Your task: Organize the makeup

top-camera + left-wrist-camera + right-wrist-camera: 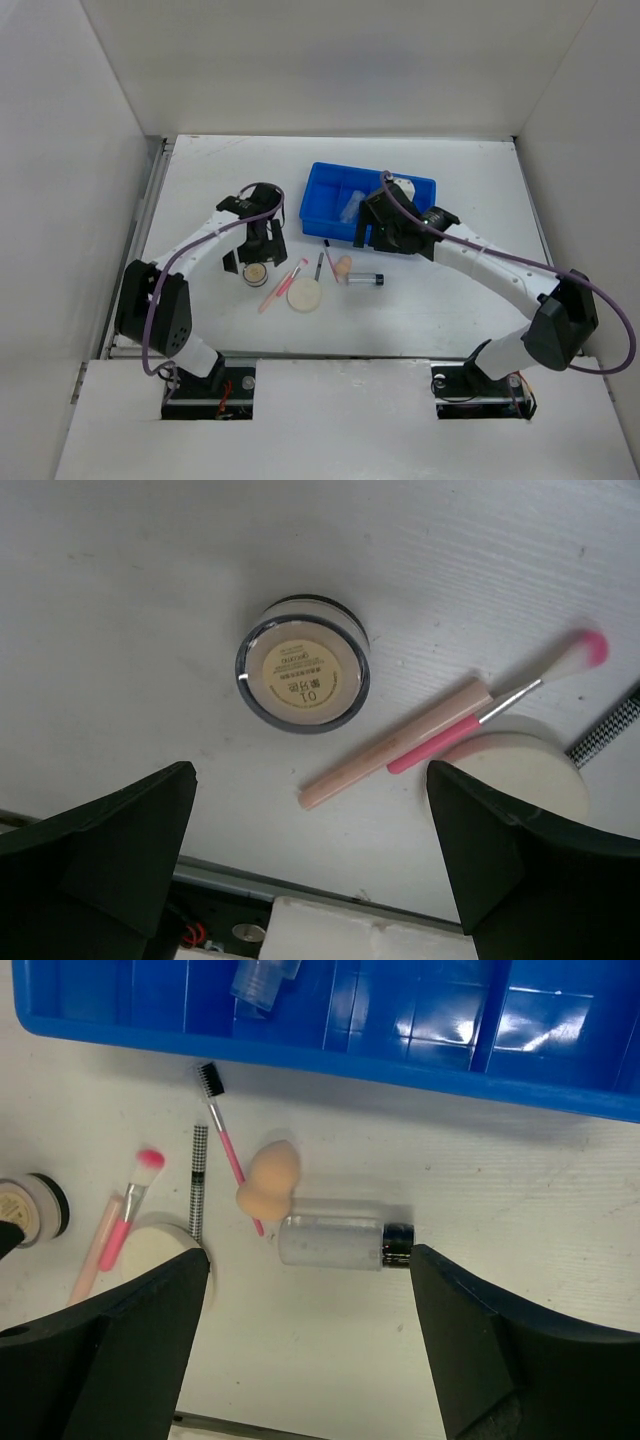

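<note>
The makeup lies on the white table in front of the blue tray (330, 180). A round beige compact (256, 271) is at the left, with a pink brush and a peach stick (283, 285) beside it. Then come a cream puff (305, 294), a dark checkered stick (319, 265), a peach sponge (343, 266) and a clear dark-capped tube (365, 279). My left gripper (310, 850) is open and empty, hovering just above the compact (303, 664). My right gripper (310, 1340) is open and empty above the tube (335, 1241) and the sponge (268, 1177).
The tray (400, 1060) has several compartments, and a clear item (265, 980) lies in one of them. A pink-handled spoolie (222, 1130) lies between the tray and the sponge. White walls close in the table on three sides.
</note>
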